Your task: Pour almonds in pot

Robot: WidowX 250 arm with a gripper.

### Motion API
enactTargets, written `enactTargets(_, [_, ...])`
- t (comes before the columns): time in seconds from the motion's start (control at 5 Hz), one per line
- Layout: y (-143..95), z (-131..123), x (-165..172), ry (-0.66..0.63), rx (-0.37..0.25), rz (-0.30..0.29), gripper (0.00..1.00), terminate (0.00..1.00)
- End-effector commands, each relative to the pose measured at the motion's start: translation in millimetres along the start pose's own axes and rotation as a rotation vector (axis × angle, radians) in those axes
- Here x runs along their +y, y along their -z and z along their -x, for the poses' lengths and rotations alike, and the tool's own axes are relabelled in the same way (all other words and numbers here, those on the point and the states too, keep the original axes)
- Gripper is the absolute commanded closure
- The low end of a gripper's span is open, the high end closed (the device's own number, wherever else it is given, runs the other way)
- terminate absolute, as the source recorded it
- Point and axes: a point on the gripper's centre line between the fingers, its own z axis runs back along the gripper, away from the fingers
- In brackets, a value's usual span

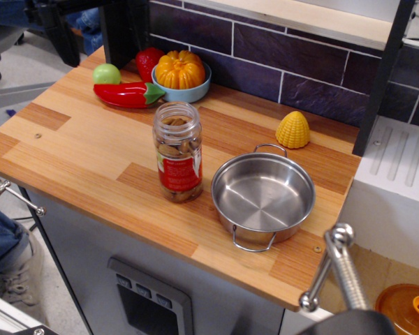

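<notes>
The almonds (177, 145) fill a clear plastic jar with a red-and-white label (179, 170). The jar stands upright with no lid on the wooden counter (77, 146). The shiny steel pot (263, 192) with two wire loop handles sits just right of the jar, empty, with a small gap between them. My gripper (89, 24) is high at the back left, well above and behind the jar. It is open and empty, and only its two dark fingers (124, 28) show at the frame's top edge.
A blue bowl (195, 91) with an orange pumpkin toy, a red pepper (126, 93), a green apple (106, 73) and a yellow corn toy (292, 130) lie along the back. A black post (380, 77) and white rack (398, 167) stand right. A metal handle (335, 269) juts up front right.
</notes>
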Motion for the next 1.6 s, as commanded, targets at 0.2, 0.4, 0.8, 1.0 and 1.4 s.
enactTargets(0.2, [15.7,-50.9,-6.2,-0.247,0.193,-0.079,0.00,0.00])
enactTargets(0.4, [36.7,-39.6,-1.1,-0.264,0.219,-0.118,0.00,0.00])
enactTargets(0.8, [62.3,-27.8,-7.1,-0.298,0.204,-0.137,0.00,0.00])
enactTargets(1.0, [68.3,-23.1,-14.3,-0.321,0.178,-0.114,0.00,0.00])
enactTargets(1.4, [74.0,-19.6,-19.1,-0.311,0.161,-0.075,0.00,0.00])
